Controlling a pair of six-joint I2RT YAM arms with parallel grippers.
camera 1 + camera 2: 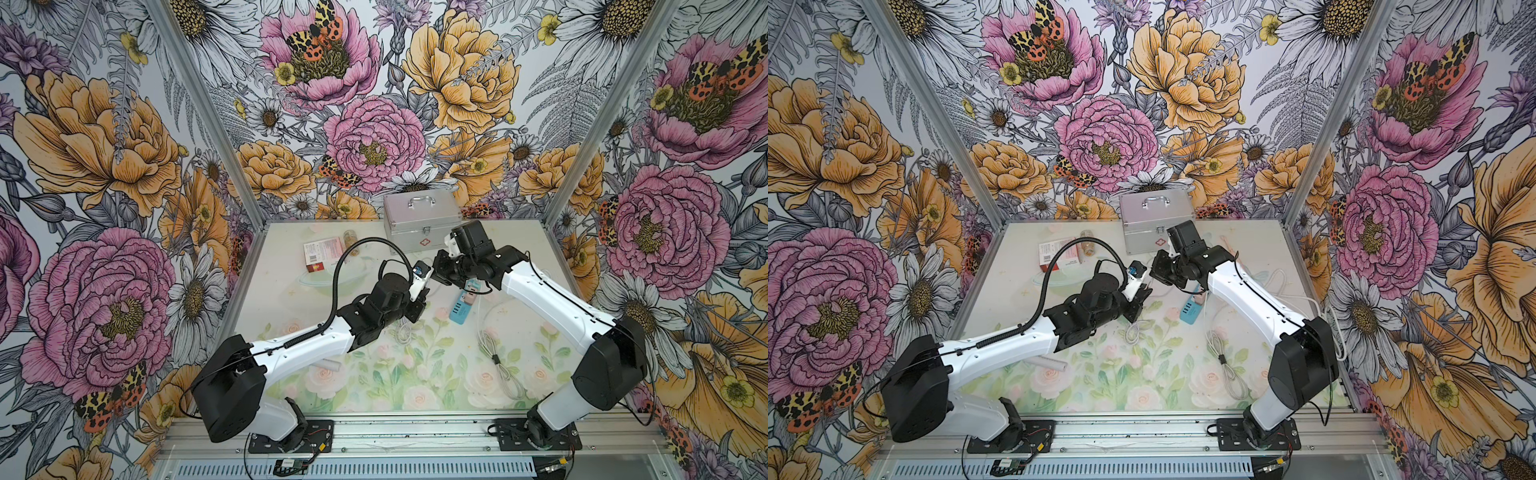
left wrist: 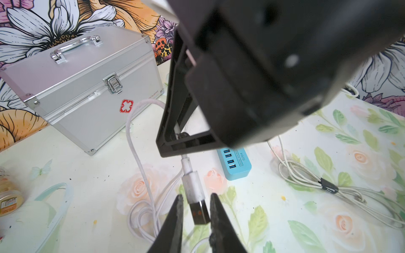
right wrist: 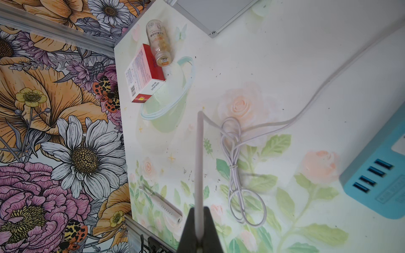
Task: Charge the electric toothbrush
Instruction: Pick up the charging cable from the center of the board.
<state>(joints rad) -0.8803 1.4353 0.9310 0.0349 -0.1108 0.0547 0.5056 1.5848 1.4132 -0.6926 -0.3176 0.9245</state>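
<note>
Seemingly untouched, plug of USB cable (image 2: 198, 210) sits inside left hand (image 2: 197, 198)

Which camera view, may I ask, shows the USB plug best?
The left wrist view: the USB plug sits sharp within the left gripper. The right wrist view shows only its white cable, clamped in the right gripper; both top views show it small.

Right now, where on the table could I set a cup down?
Bare: front middle, between toothbrush and tied cord; also the left edge between box and toothbrush. Crowded: the centre, where left gripper, right gripper, cable and strip meet; case, box and bottle fill the back.
</note>
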